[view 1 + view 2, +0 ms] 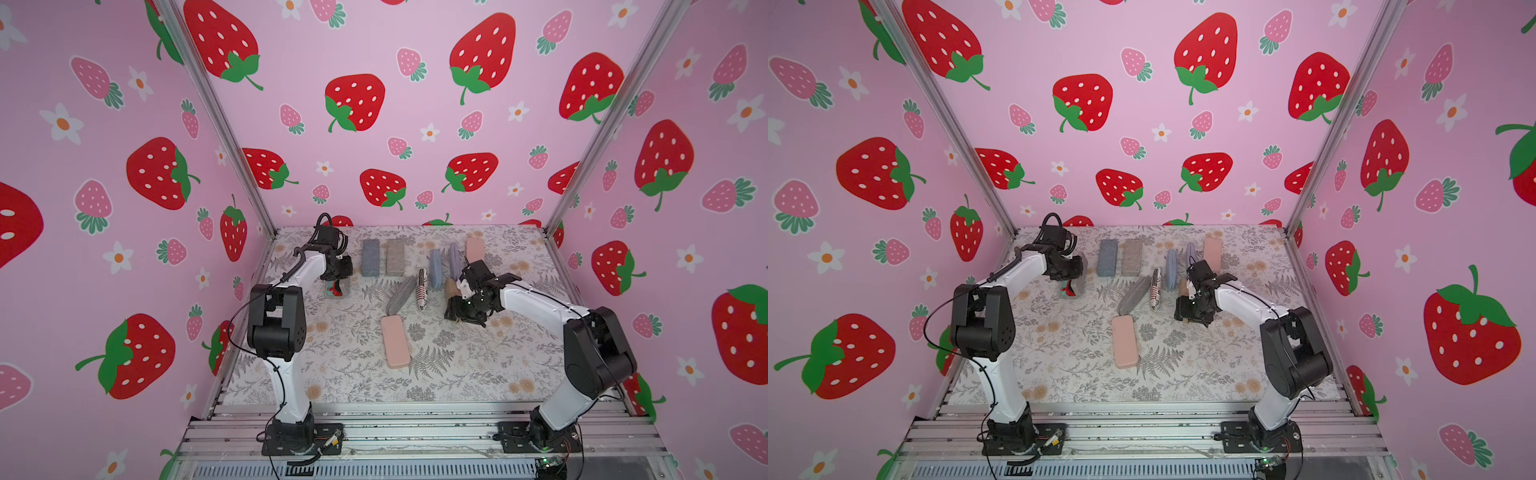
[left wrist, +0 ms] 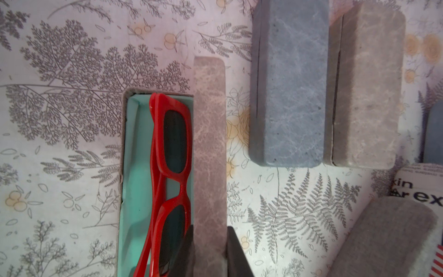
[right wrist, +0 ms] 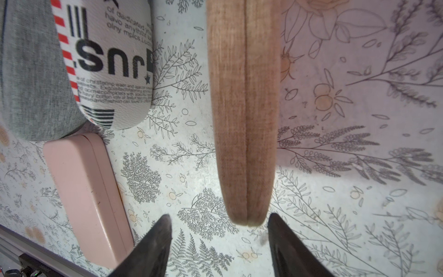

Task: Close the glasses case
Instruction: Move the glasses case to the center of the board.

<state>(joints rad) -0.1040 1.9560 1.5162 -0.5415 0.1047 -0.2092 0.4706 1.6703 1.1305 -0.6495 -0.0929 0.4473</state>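
Glasses case [image 2: 135, 167]: you'll find it at about ten o'clock on the desk [image 1: 357, 374], lying open, with a grey-blue case [image 2: 292, 84] near it at roughly one o'clock. Your left end effector [image 2: 210, 239] is nearly closed and pinches the lid [image 2: 209, 144] by its free long edge near one end, one finger on each face. Your right end effector [image 3: 219, 215] stands well open with nothing in it, over the tip of a tan case [image 3: 242, 120] just off the desk's centre toward three o'clock, so it plays no part here. Expect a light, rigid box. The lid looks like a stiff flat panel that will swing as one piece on its long hinge and will not bend. The covering looks matte and suede-like, so the fingers should not slip on it. Taking it by the free edge is the sensible hold, since that gives the most leverage about the hinge. Because the case is light, it may slide or tip toward nine o'clock as you push the lid over, so ease it down. The red sunglasses [image 2: 175, 144] inside lie hard against the lid side of the tray, and their plastic frame could catch or be pinched. As for looks, the outside is grey-brown with pale marbled veins, the corners are rounded, the lining is teal, and the lid stands roughly upright along the tray's three o'clock side.
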